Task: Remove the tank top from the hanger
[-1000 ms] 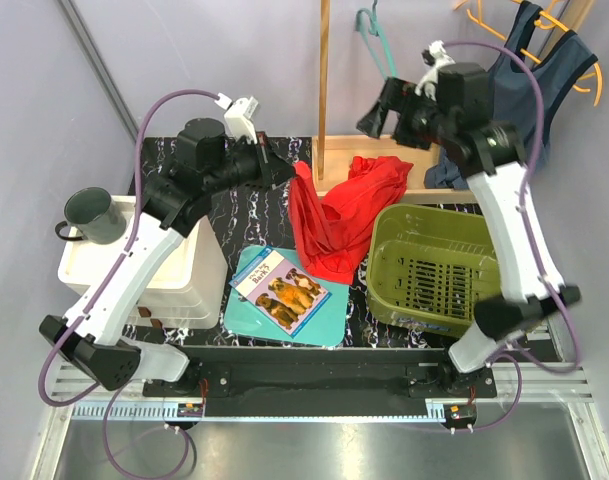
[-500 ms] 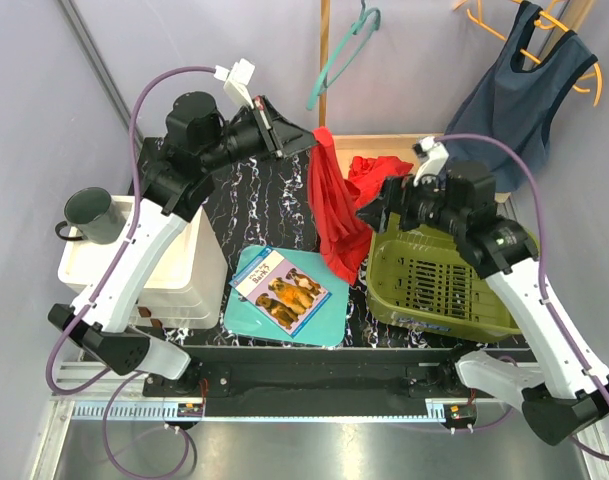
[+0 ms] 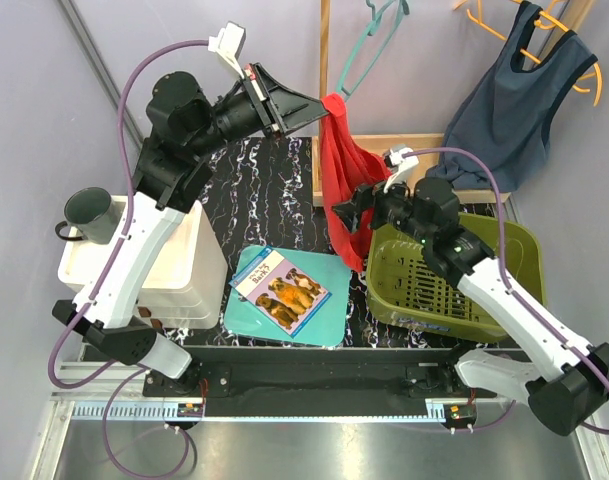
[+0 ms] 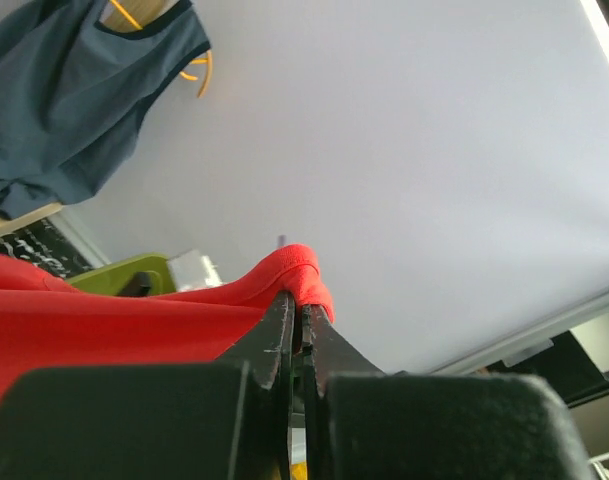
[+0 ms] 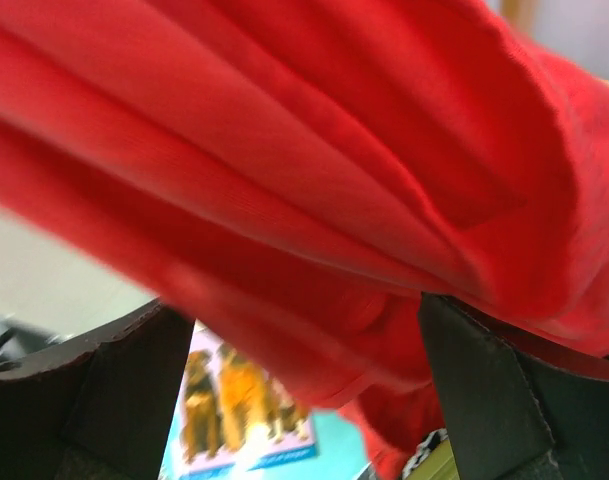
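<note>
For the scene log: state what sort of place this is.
Probably a robot lab bench staged as a laundry corner: navy tank top on an orange hanger, green laundry basket, left arm and right arm bolted at the edge.

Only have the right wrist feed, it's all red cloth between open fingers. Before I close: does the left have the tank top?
Observer: Yes. The left fingers are shut on an edge of the red tank top and hold it up high.
Operator: Is it off the hanger?
Observer: The teal hanger looks bare. Its lower tip is close to the top of the cloth; I can't tell if they touch.
Operator: Where's the bottom end?
Observer: It hangs beside the green basket, at the rim on the book side, not inside.
</note>
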Robot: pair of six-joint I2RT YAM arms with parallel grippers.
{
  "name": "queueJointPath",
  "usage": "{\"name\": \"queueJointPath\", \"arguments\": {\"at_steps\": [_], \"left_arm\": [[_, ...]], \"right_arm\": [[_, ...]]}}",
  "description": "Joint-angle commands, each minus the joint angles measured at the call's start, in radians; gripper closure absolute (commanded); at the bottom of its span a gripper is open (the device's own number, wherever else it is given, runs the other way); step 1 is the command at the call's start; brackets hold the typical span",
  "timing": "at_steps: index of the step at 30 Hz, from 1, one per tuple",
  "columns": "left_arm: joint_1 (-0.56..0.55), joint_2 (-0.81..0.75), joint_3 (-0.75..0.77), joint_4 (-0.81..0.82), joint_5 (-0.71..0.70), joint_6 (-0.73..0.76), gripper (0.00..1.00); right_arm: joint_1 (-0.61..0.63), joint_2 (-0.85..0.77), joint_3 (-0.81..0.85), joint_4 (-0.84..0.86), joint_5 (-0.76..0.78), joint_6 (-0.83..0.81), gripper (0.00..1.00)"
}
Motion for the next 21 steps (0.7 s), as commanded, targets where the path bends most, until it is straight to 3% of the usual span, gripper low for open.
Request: {"name": "queueJointPath", "arguments": {"at_steps": [1,9,11,12,13,15,17,21], "left_arm": [[-0.002,-0.015,0.052,0.123,0.063,-0.077,1.0],[-0.018,-0.024,0.051,0.237,0.111,-0.151,1.0],[-0.018,-0.036,0.037,0.238,0.114,-0.145,1.0],[-0.018,-0.049,0.014,0.237,0.112,-0.137,1.0],[-0.018,-0.073,0.0,0.237,0.114,-0.129,1.0],[-0.018,-0.101,-0.039,0.223,0.114,-0.103,1.0],[-0.019,-0.141,-0.085,0.208,0.116,-0.085,1.0],[-0.018,-0.216,-0.167,0.106,0.088,0.012,1.0]], "right_arm": [[0.02,0.04,-0.029,0.195,0.233,-0.064,0.0],[0.022,0.116,0.008,0.26,0.337,-0.029,0.0],[0.023,0.115,0.029,0.252,0.374,-0.032,0.05],[0.022,0.113,0.037,0.249,0.386,-0.032,0.1],[0.022,0.112,0.052,0.249,0.405,-0.036,0.25],[0.022,0.109,0.069,0.244,0.426,-0.053,0.44],[0.022,0.093,0.101,0.241,0.462,-0.076,0.7],[0.022,0.045,0.212,0.179,0.517,-0.136,0.97]]}}
